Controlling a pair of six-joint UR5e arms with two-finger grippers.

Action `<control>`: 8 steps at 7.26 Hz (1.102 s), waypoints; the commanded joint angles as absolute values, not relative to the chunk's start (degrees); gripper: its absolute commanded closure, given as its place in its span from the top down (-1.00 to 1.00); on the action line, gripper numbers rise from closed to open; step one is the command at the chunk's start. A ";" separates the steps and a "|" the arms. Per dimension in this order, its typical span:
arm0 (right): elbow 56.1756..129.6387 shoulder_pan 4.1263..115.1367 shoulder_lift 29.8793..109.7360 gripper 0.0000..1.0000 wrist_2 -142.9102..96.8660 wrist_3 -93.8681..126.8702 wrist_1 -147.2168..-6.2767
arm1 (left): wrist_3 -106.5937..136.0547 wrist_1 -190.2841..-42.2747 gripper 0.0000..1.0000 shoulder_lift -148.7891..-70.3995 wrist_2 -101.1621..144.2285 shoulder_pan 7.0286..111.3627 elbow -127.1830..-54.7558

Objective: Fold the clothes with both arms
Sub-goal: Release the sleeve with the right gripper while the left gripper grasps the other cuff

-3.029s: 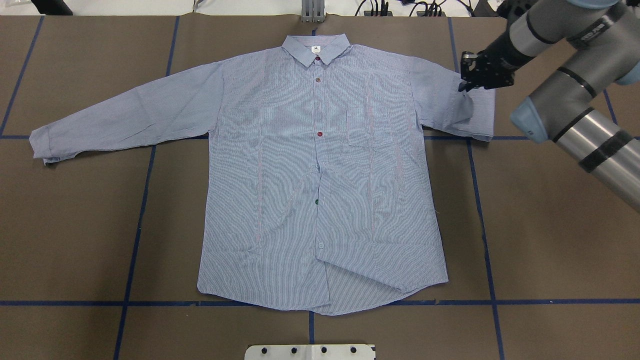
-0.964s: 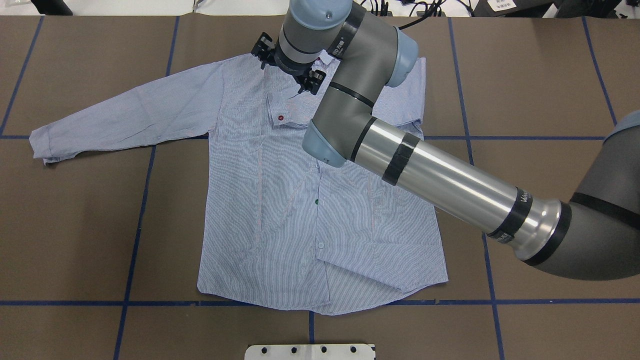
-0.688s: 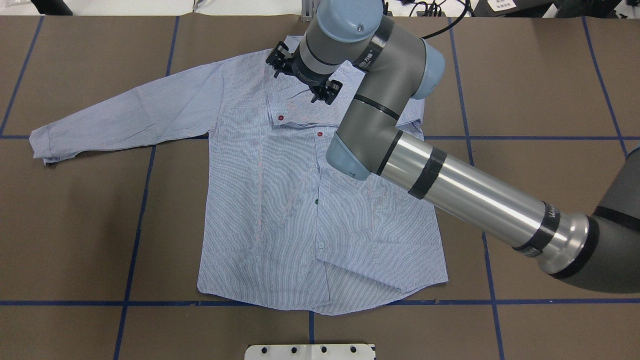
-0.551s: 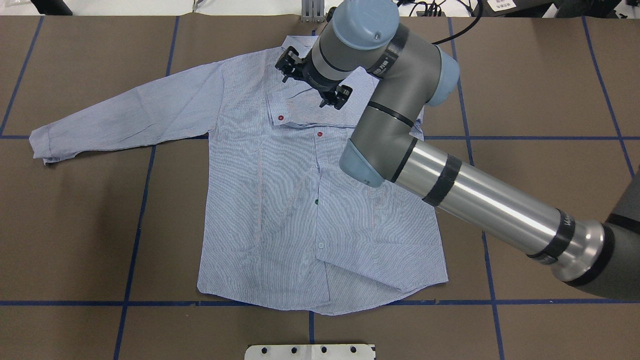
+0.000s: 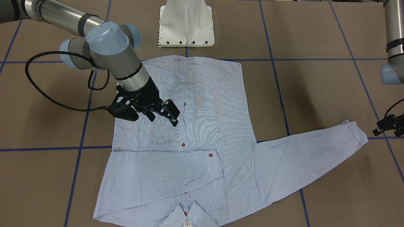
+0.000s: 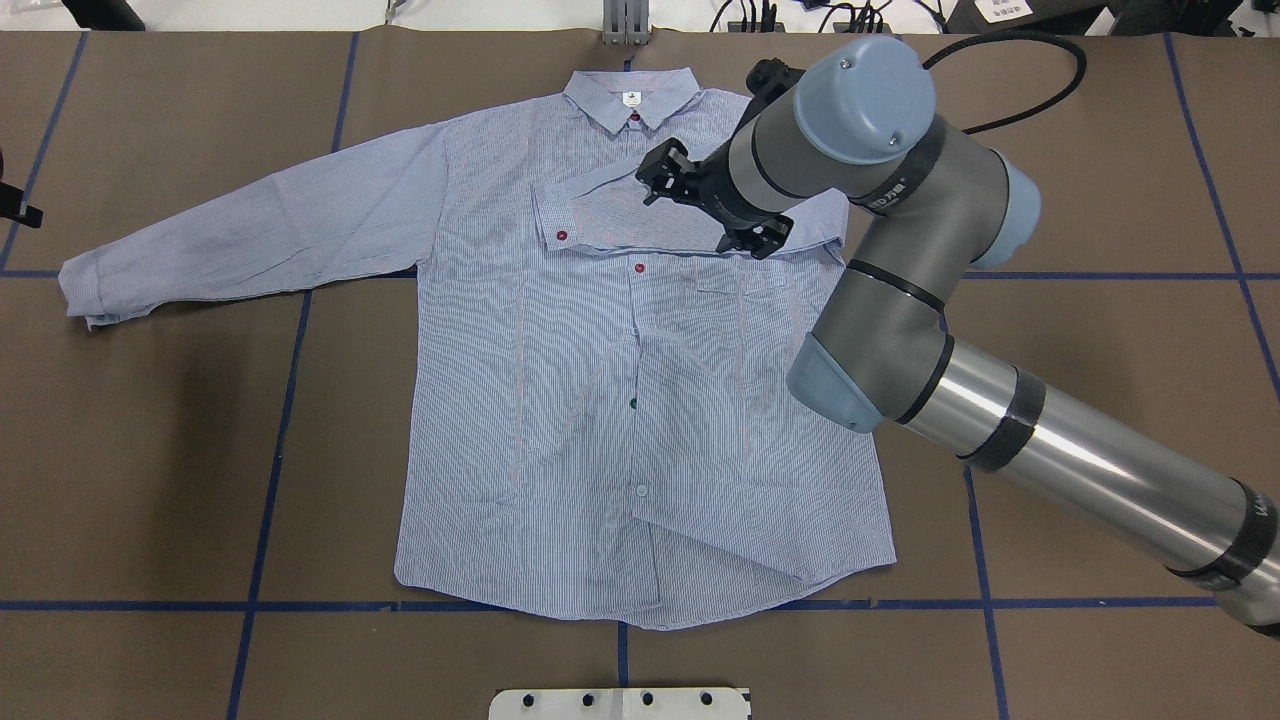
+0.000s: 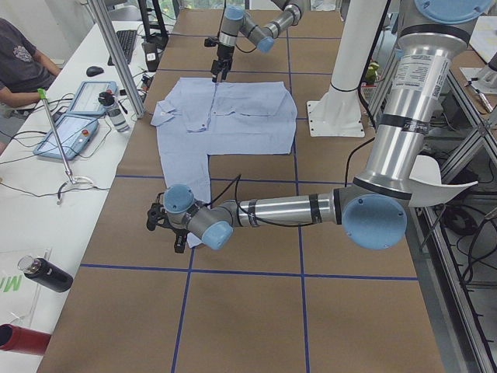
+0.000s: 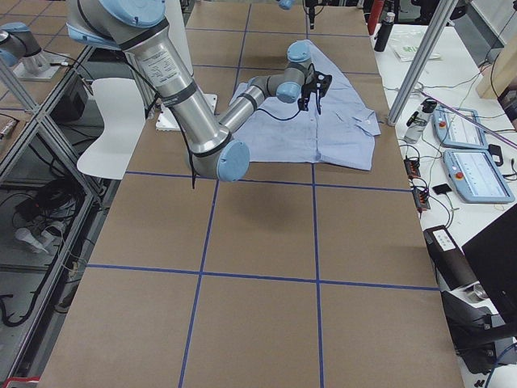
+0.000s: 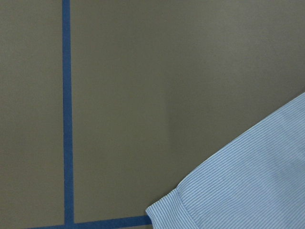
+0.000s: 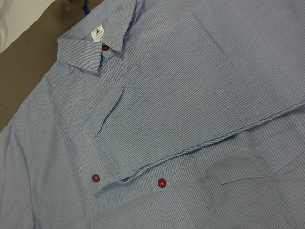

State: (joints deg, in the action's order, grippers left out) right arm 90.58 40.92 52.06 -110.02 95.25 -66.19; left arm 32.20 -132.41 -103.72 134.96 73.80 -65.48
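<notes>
The shirt (image 6: pixel 560 400) is lying flat mid-frame on the surface (image 6: pixel 150 450). The right hand (image 6: pixel 712 205) is hovering over it, wide and empty. The frame edge is cutting off the left hand (image 5: pixel 389 124); I cannot tell.

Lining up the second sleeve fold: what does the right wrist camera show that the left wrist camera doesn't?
Right wrist only: the collar, neck label, chest pocket, and the folded sleeve lying across the chest, its cuff button red. Left wrist only: the other sleeve's cuff. Both: the striped shirt, bare table, and some blue tape.
</notes>
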 commanded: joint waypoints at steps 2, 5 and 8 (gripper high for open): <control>91.67 41.04 53.52 1.00 -109.69 95.19 -66.18 | 37.09 -132.98 0.66 -104.24 134.83 69.61 -63.90; 91.58 40.96 54.31 1.00 -109.60 94.92 -66.18 | 37.00 -133.33 0.59 -104.33 134.82 68.91 -62.23; 91.58 40.96 54.67 1.00 -109.51 94.92 -66.18 | 37.00 -133.24 0.56 -106.16 134.74 67.94 -59.60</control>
